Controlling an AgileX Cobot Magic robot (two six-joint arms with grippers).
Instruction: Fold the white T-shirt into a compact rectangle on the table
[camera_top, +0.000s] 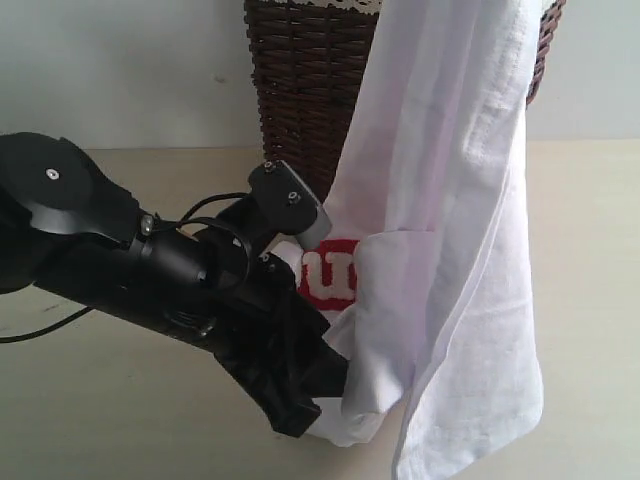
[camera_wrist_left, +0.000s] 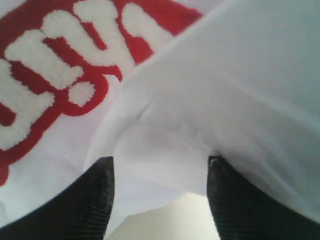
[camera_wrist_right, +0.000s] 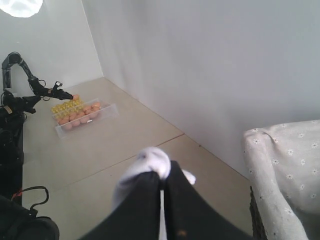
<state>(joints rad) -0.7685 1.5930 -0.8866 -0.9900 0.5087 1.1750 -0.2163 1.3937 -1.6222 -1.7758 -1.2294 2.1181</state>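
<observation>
Here the thin white cotton T-shirt (camera_top: 450, 200) hangs in the air in front of a dark brown woven wicker basket (camera_top: 300, 90). It drapes from beyond the top edge of the exterior view down toward the broad, pale cream matte counter (camera_top: 120, 400). Whether its lowest folds touch the surface I cannot tell. The fuzzy white lettering outlined in red (camera_top: 330, 270) shows on a lower fold, just beside the black left arm.

The left claw (camera_top: 325, 385) reaches in from the left and meets the shirt's bottom edge low over the counter. In the left wrist view that claw (camera_wrist_left: 159, 167) stands spread. Its two black ribbed fingers (camera_wrist_left: 95, 200) are well apart, a loose fold of the T-shirt (camera_wrist_left: 225, 90) sags between them, and the lettering (camera_wrist_left: 50, 65) lies close behind. Whether either finger presses the cloth I cannot tell.

The right claw (camera_wrist_right: 164, 172) is out of the exterior view. Its own wrist view shows its black fingers pressed together, pinching a small bunch of the white cloth (camera_wrist_right: 150, 162) high above a pale surface. Beside it is the basket's pale liner dotted with small flowers (camera_wrist_right: 285, 165). Far off on that surface lies a clear tray of orange and yellow pieces (camera_wrist_right: 82, 115).
</observation>
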